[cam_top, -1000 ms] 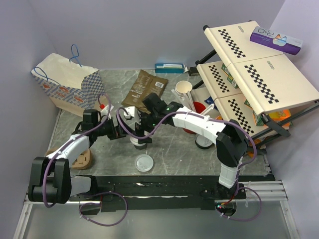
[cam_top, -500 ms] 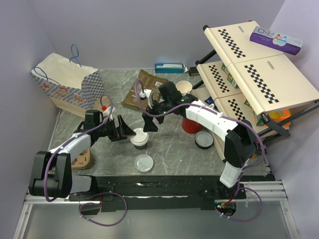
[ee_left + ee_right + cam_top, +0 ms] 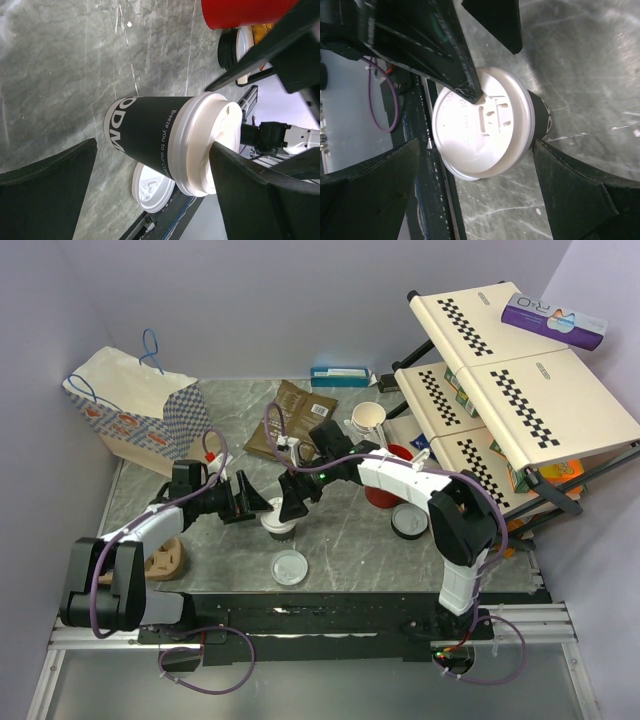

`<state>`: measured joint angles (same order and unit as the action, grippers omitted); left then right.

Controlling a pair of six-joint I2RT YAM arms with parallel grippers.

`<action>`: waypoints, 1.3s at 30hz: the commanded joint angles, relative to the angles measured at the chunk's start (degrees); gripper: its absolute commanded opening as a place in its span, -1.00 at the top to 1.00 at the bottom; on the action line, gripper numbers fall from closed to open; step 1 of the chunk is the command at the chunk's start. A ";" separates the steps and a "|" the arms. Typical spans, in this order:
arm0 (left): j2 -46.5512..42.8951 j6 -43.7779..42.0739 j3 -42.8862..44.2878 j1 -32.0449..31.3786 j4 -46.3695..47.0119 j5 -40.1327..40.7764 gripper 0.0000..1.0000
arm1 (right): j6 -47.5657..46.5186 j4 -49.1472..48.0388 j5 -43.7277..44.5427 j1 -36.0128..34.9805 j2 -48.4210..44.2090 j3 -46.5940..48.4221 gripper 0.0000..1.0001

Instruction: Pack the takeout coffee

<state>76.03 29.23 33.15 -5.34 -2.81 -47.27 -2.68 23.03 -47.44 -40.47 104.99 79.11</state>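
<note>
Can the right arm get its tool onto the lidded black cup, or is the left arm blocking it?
Probably yes. The black paper cup with a white plastic lid sits between the right tool's open fingers. The left tool also brackets it, one finger at the lid's rim, so clearance looks tight.

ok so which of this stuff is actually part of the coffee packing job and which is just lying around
For the job: lidded takeout coffee; left gripper and right gripper, both open around it; probably the paper bag.

Lying about: spare lid, red cup, stack of cream cups, brown pouch, folding rack.
</note>
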 commanded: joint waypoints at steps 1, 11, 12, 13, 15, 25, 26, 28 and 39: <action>1.40 -1.64 1.75 -0.19 0.17 0.33 -0.99 | 1.98 -2.11 -3.88 -0.14 1.62 -0.97 -0.99; 3.60 -2.78 1.66 -0.11 -0.35 1.12 -0.99 | 2.50 -6.67 -6.08 1.36 4.78 -5.63 -0.99; 3.86 -3.04 1.75 -0.11 -0.53 1.12 -0.99 | 2.50 -8.07 -6.08 1.62 4.96 -6.50 -0.99; 4.04 -3.30 1.75 -0.11 -0.53 1.12 -0.99 | 3.98 -8.52 -5.91 1.71 5.05 -6.77 -0.99; 4.57 -3.66 1.75 -0.19 -0.97 1.30 -0.98 | 4.17 -10.53 -5.39 1.71 5.05 -8.00 -0.99; 5.71 -6.64 -0.36 -0.02 0.52 1.03 -0.97 | 8.03 -13.10 -4.69 1.97 7.33 -9.68 -0.98; 5.53 -7.08 -0.71 -0.02 0.87 1.04 -0.96 | 8.47 -12.92 -4.07 2.06 7.60 -9.42 -0.98; 5.18 -7.87 -2.20 0.07 2.45 0.60 -0.96 | 9.79 -11.52 -1.18 2.15 8.91 -8.54 -0.97; 4.13 -7.88 -5.81 1.21 9.57 -3.88 -0.95 | 13.40 -7.73 4.81 2.32 11.81 -8.01 -0.96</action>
<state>79.22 25.61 29.82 -4.38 8.99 -52.05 10.46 13.47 -56.12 -38.41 111.50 71.57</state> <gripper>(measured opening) 0.979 0.989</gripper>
